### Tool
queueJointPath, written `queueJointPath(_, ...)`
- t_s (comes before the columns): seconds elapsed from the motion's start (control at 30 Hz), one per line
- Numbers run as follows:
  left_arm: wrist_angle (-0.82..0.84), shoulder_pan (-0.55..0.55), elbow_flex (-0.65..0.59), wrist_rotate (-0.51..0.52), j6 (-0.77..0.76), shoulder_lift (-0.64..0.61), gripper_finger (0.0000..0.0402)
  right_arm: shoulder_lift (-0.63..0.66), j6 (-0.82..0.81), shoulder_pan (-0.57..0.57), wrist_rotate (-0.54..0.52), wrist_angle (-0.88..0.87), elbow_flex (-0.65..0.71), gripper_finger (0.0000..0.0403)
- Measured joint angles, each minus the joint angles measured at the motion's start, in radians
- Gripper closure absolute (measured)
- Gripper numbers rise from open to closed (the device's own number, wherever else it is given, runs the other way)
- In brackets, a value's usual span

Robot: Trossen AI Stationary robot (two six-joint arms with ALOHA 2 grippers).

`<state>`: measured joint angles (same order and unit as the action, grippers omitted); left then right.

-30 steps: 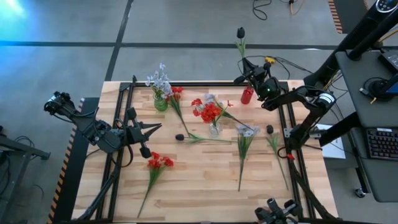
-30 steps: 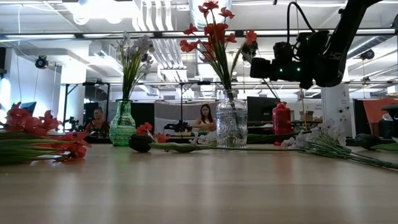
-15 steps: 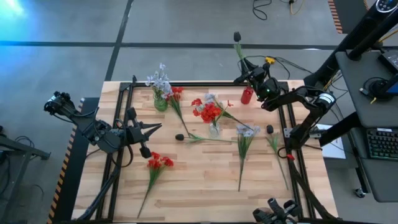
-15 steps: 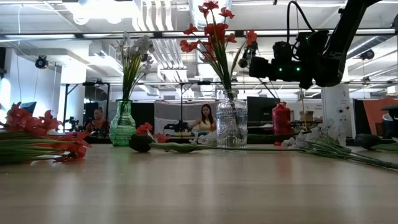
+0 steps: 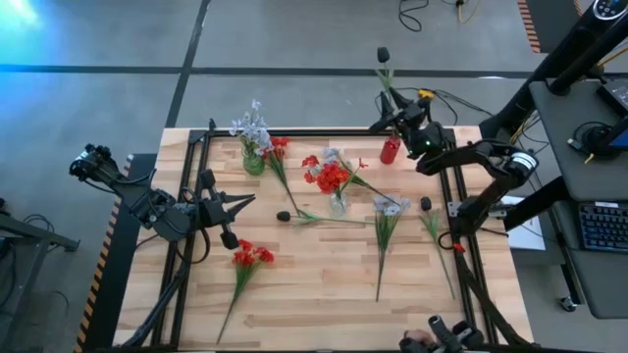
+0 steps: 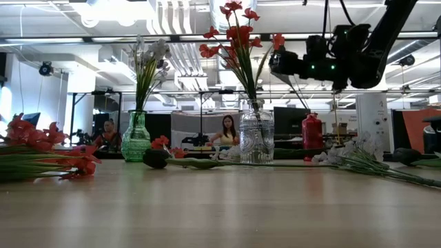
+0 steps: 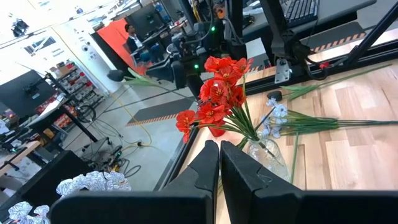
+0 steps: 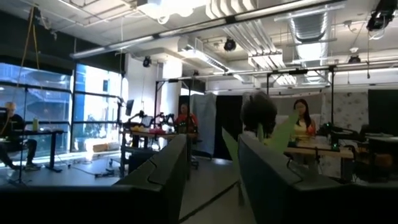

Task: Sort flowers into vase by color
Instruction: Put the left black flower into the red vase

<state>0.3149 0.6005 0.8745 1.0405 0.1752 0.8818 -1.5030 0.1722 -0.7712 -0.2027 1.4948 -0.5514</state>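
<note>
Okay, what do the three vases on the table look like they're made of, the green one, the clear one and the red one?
The green vase looks like tinted glass: light passes through it and stems show inside. The clear vase looks like cut or pressed glass, see-through with a faceted, sparkling pattern. The red vase appears opaque with a smooth sheen, perhaps glazed ceramic or coloured glass; which one cannot be told.

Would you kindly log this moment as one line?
right gripper: open, dark flower between fingers, above red vase | left gripper: shut, waiting at left

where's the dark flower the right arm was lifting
In the high view the dark flower sticks out past the table's far edge, at the right gripper, above the red vase.
</note>
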Motion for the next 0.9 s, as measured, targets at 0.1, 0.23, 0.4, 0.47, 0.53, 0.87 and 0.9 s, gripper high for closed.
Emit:
queueJointPath(0.1,0.000,0.000,0.000,0.000,0.000,0.000,0.0402,0.039,0.004,0.014,-0.006,-0.033,0.000,0.0257)
queueJointPath(0.23,0.000,0.000,0.000,0.000,0.000,0.000,0.0402,0.113,0.027,0.038,-0.008,-0.120,0.000,0.0248)
queueJointPath(0.4,0.000,0.000,0.000,0.000,0.000,0.000,0.0402,0.219,-0.048,0.058,-0.106,-0.321,-0.024,0.0243)
queueJointPath(0.47,0.000,0.000,0.000,0.000,0.000,0.000,0.0402,0.265,-0.096,0.057,-0.141,-0.501,-0.063,0.0243)
queueJointPath(0.53,0.000,0.000,0.000,0.000,0.000,0.000,0.0402,0.295,-0.133,0.057,-0.144,-0.705,-0.123,0.0242)
queueJointPath(0.87,0.000,0.000,0.000,0.000,0.000,0.000,0.0402,0.241,-0.314,0.055,-0.157,-1.671,-0.614,0.0200)
queueJointPath(0.9,0.000,0.000,0.000,0.000,0.000,0.000,0.0402,0.227,-0.331,0.056,-0.157,-1.740,-0.662,0.0193)
